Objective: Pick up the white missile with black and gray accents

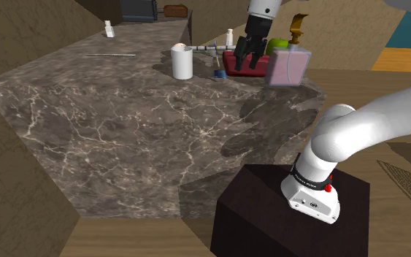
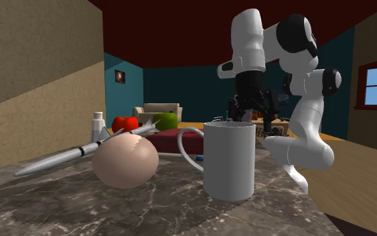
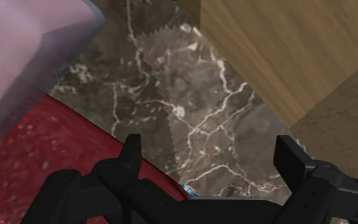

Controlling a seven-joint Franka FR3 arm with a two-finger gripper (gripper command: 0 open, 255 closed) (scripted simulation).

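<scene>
A white mug [image 2: 229, 161] and a pinkish ball [image 2: 124, 161] sit closest. The missile [image 2: 59, 159] lies behind the ball, reaching toward the frame's left. Top centre, the gripper [image 1: 246, 62] hangs spread and empty over the red tray's [image 1: 228, 64] edge.

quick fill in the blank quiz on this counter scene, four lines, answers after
1. The gripper is ____ and holds nothing.
2. In the shoulder view, the red tray lies to the ____ of the white mug.
3. In the second exterior view, the missile points its nose toward that view's ____.
4. The apple beside the pink bottle is ____.
Missing words: open; right; left; green.
</scene>
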